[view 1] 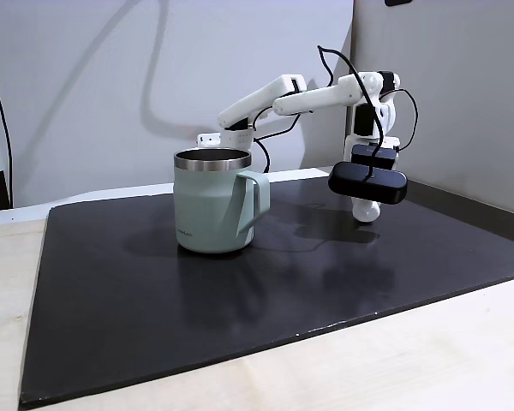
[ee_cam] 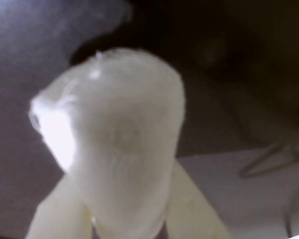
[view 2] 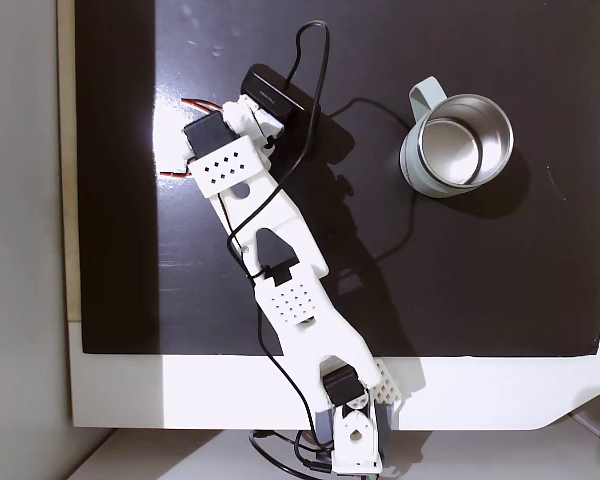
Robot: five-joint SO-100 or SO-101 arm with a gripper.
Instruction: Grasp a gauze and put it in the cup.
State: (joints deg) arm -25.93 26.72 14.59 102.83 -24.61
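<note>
Two pale fingers point(ee_cam: 57, 211) pinch the white gauze point(ee_cam: 122, 149) from either side in the wrist view, closed snugly on it and still down at the dark worktop point(view 1: 240, 300), presumably for carrying to the cup point(view 1: 214, 202), well apart.

You have a black mat point(view 2: 500, 280) over the light wooden table point(view 1: 428, 360); the cup point(view 2: 462, 146) stands at its two o'clock

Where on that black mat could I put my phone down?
The black mat lies bare in front of the sage-green steel-rimmed mug, towards its near edge. It is crowded under the white arm's gripper, shut on the white gauze roll.
</note>
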